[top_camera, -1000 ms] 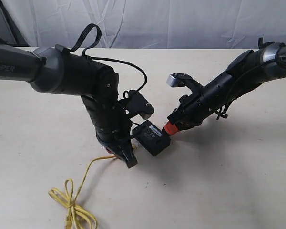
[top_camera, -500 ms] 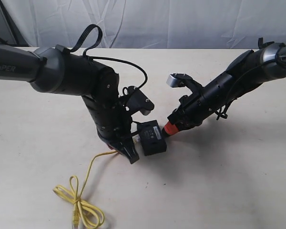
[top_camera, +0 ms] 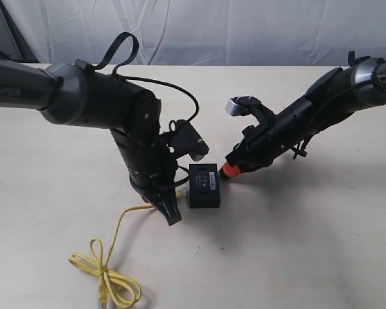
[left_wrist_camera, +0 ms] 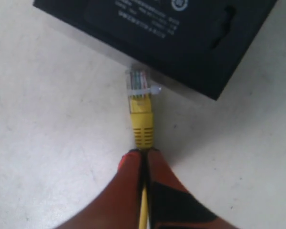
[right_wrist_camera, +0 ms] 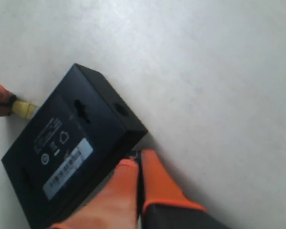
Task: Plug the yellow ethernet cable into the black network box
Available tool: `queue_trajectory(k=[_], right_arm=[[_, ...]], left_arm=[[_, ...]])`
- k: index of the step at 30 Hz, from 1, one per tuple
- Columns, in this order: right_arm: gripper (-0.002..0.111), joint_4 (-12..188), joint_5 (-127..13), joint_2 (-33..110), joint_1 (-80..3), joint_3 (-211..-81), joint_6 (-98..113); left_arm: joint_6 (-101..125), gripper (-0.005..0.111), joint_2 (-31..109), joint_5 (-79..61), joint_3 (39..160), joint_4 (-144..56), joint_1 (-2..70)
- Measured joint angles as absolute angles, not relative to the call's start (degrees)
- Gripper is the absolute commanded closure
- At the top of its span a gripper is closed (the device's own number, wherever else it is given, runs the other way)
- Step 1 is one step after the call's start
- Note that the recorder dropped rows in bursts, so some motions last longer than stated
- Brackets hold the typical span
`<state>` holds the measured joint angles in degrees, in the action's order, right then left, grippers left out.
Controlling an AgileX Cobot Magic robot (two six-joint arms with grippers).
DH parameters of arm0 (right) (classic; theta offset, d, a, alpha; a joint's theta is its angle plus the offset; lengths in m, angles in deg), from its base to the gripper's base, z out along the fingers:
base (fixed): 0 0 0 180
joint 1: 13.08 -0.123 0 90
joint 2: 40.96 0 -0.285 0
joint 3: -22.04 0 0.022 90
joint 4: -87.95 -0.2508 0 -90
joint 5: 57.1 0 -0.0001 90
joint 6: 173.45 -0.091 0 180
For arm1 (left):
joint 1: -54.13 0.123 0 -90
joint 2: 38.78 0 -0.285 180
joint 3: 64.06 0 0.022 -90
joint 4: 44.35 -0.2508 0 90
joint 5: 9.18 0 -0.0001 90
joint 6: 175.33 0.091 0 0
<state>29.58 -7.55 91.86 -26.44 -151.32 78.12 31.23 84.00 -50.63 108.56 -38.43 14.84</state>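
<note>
**Q:** What is entered for the table (top_camera: pixel 321 257) and the arms?

**A:** A pale top is noted, with open room on every side of the work. The left arm (top_camera: pixel 96 103) is bent steeply down over the middle. The right arm (top_camera: pixel 309 112) is brought in low from the opposite side.

**Q:** Where is the black network box (top_camera: pixel 203 185) placed?

**A:** It is laid flat near the table's middle, pale label (right_wrist_camera: pixel 69 167) up, between the two grippers. The right gripper (right_wrist_camera: pixel 136 160) is seen with its fingers pressed together and nothing between them, the tips touching the box's side wall near a corner. This is judged a brace, so that the box is not shoved away when it is pressed from the far side.

**Q:** And the yellow ethernet cable (top_camera: pixel 116 238)?

**A:** It is trailed from the left gripper (left_wrist_camera: pixel 143 153) toward the near table edge, ending in a loosely tied loop well apart from the box, so slack is available. The left gripper is clamped on the cord just behind the yellow boot (left_wrist_camera: pixel 142 126). The short hold is judged to keep the end stiff for steering.

**Q:** The clear plug (left_wrist_camera: pixel 139 85)?

**A:** It is pointed at the box's side wall, with the tip at or touching it. Most of the clear body is outside. The port is hidden, so seating cannot be told. Insertion is judged unfinished, and a skewed push could jam the plug on the wall's edge.
</note>
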Motion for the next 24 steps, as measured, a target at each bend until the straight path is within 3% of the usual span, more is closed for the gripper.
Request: queue_trajectory(k=[17, 20, 22, 24], right_arm=[[0.109, 25.48, -9.02, 91.86, -27.58, -151.32, 82.47], [0.109, 25.48, -9.12, 91.86, -27.58, -151.32, 82.57], [0.109, 25.48, -9.12, 91.86, -27.58, -151.32, 82.57], [0.109, 26.52, -9.12, 91.86, -27.58, -151.32, 82.57]], left_arm=[[32.17, 0.106, 84.0, -50.51, 108.56, -38.8, 14.84], [32.13, 0.091, 84.0, -51.75, 108.69, -38.8, 14.84], [32.13, 0.069, 84.0, -53.12, 108.69, -38.8, 14.84], [32.13, 0.055, 84.0, -53.67, 108.69, -38.8, 14.84]])
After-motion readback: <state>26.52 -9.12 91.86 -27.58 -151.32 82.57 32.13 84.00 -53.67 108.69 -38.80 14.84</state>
